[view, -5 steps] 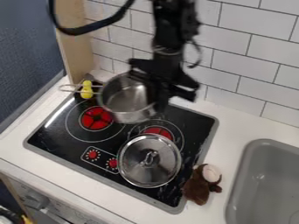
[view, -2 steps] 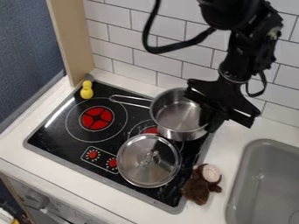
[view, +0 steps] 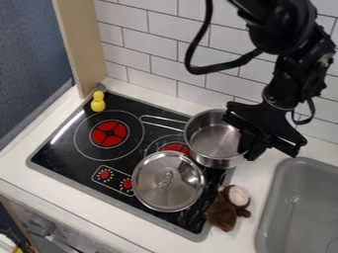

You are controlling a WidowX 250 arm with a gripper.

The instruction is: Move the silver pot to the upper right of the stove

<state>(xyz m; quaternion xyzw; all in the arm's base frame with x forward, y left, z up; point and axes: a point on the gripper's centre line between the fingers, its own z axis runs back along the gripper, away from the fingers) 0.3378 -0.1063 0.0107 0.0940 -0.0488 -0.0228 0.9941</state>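
One side of the shiny silver metal pot (view: 212, 142) is all that the black two-finger gripper (view: 249, 148) has hold of: its fingers are clamped on the rim and wall nearest to it, with the bowl hanging out to their left. That grip leaves the looped wire handle (view: 163, 120) free, pointing away from the gripper across the black glass stove (view: 58, 148). The pot is at the stove's upper right corner, which suits the task; whether its base is touching the glass or just above it, I cannot tell. Below and left of the gripper, the round silver lid (view: 168, 184) lies close beside the pot, partly over the small red burner (view: 176, 147), so a low swing that way could nudge it. The brown plush toy (view: 226, 216) sits below the gripper at the stove's edge, out of the pot's way, and the yellow toy (view: 98, 103) stands well off to the upper left. Held by one side, the pot may tip as it is let go; likely the next move is to settle it level on the glass, clear of the bench (view: 263, 184), then release.
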